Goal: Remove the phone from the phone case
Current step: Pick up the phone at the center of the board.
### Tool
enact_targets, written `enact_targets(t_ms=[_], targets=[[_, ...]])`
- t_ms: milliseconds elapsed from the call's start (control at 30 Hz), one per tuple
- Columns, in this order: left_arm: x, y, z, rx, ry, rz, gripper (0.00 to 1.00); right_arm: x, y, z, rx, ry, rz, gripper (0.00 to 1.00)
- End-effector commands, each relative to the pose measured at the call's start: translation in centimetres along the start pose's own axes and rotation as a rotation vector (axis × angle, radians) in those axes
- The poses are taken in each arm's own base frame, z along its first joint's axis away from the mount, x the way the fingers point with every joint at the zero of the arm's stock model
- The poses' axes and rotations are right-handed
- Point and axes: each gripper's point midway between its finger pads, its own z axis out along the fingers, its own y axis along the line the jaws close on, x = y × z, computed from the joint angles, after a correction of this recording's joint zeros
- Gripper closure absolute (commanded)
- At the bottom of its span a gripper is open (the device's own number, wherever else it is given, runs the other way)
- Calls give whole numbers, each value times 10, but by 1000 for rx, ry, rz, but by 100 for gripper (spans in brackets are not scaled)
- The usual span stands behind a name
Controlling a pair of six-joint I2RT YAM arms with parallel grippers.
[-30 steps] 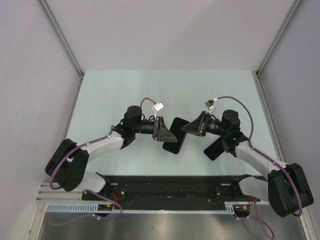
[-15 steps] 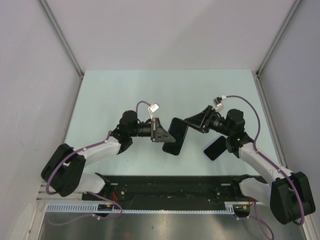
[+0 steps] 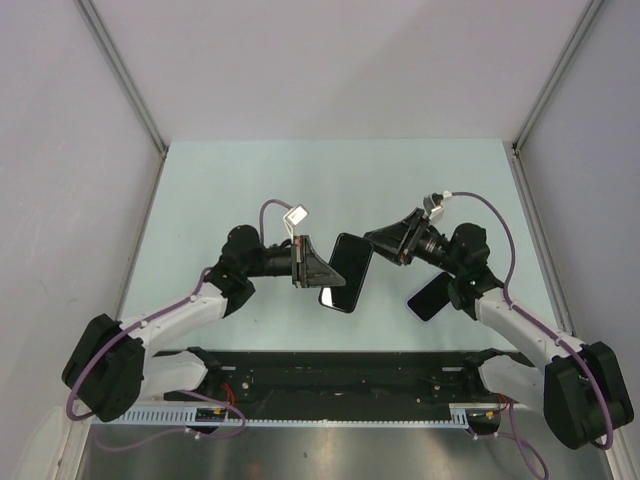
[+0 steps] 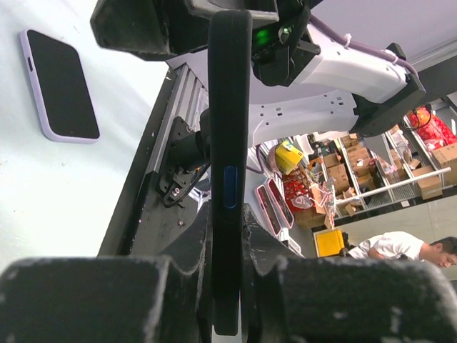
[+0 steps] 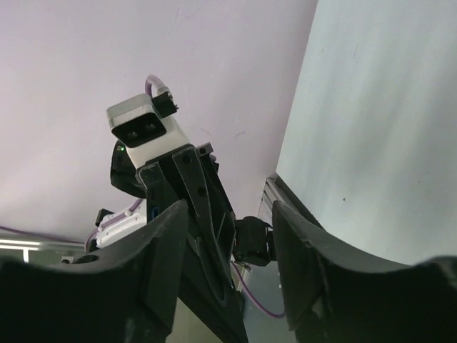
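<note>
Between the clenched fingers of the left pincer (image 4: 227, 246) the black case (image 4: 228, 107) stands edge-on, likely presented to the right pincer (image 5: 228, 264), spread empty opposite (lilac phone (image 3: 430, 297) lies flat behind that pincer, seemingly not the one in the case).

Phone case (image 3: 345, 272) is sitting edge-on between left gripper (image 3: 318, 270) fingers, over mid-table (image 3: 250, 180). Right gripper (image 3: 374, 239) is hovering just right of it, apart. Another phone is lying flat on the table further right, partly under the right arm.
</note>
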Motion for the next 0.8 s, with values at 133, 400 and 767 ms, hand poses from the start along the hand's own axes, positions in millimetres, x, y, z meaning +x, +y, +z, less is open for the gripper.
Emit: enact_targets(t_ms=[133,400,767], targets=[[-11,-26,-6,37,-46,92,100,3,24,-15,-119,-27,-28,39],[-3,-29,-11,34,-9,86,100,3,58,-22,-244,-36,-94,43],[-1,-37,-12,70,6,88,100,27,57,-8,-279,81,-106,62]])
